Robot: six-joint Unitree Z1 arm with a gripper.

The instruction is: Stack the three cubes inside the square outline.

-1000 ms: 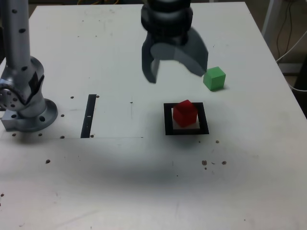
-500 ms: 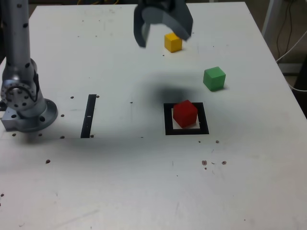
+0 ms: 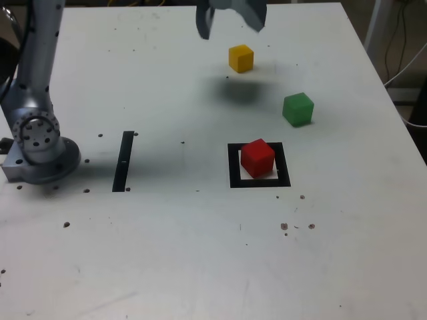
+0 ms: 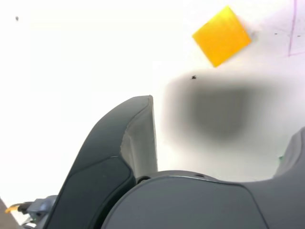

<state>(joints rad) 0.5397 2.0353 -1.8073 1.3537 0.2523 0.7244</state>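
Note:
The red cube [image 3: 257,157] sits inside the black square outline [image 3: 259,165] near the table's middle. The green cube [image 3: 297,109] rests on the table behind and to the exterior view's right of the outline. The yellow cube [image 3: 241,58] lies further back; the wrist view shows it as the yellow cube [image 4: 221,36] on bare white surface. My gripper [image 3: 230,19] hangs open and empty at the top of the exterior view, above and just in front of the yellow cube. One dark finger [image 4: 128,148] fills the wrist view's foreground.
The arm's grey base [image 3: 39,150] stands at the exterior view's left. A narrow black strip [image 3: 124,161] lies flat between the base and the outline. The table's right edge [image 3: 393,100] runs close to the green cube.
My gripper has travelled from above the red cube toward the back of the table, uncovering the yellow cube. None of the cubes has moved.

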